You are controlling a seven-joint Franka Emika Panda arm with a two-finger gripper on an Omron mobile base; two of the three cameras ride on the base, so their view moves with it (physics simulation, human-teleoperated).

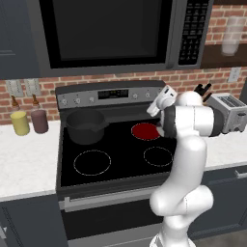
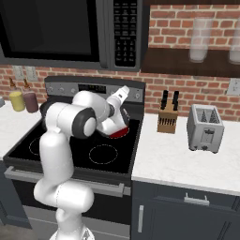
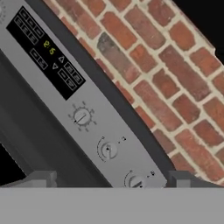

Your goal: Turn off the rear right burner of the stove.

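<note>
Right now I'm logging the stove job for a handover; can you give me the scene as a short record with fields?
stove: black glass top, grey knob panel at the back
rear right burner: glowing red, on
pot: dark, on the rear left ring
hand: open, holding nothing, facing the knob panel
knobs ahead of hand: three on the panel right of the display
toaster: on the counter right of the stove

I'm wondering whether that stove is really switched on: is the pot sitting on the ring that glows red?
No. The dark pot sits on the rear left zone, while the glowing rear right burner beside it is bare.
</note>
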